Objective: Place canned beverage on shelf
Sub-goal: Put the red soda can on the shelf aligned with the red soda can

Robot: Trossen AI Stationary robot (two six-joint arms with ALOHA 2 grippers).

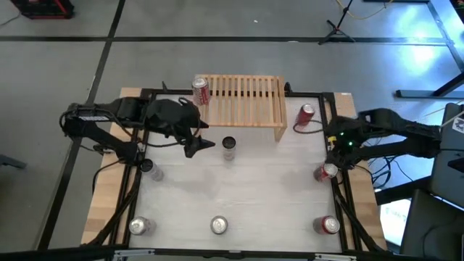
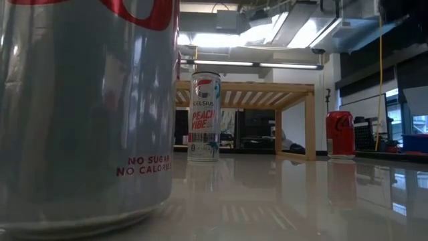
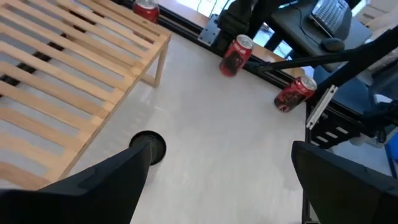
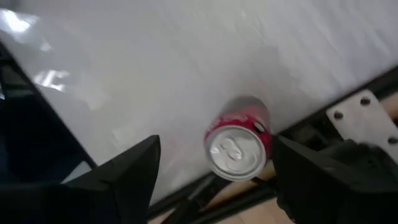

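The light-wood slatted shelf (image 1: 243, 101) stands at the table's far side, with a red-and-white can (image 1: 201, 90) upright on its left end. A slim white can (image 1: 229, 147) stands on the table in front of the shelf and also shows in the low view (image 2: 204, 117). My left gripper (image 1: 199, 143) is open and empty just left of this can; in the left wrist view (image 3: 217, 180) the can's top (image 3: 149, 146) is beside one finger. My right gripper (image 4: 217, 174) is open at the table's right edge, its fingers well above a red can (image 4: 239, 146) without touching it.
A red can (image 1: 307, 116) stands right of the shelf. More cans stand at the left (image 1: 152, 170) and along the near edge (image 1: 139, 226), (image 1: 219, 225), (image 1: 328, 225). The nearest can fills the left of the low view (image 2: 80, 107). A black frame (image 1: 341, 203) rims the table.
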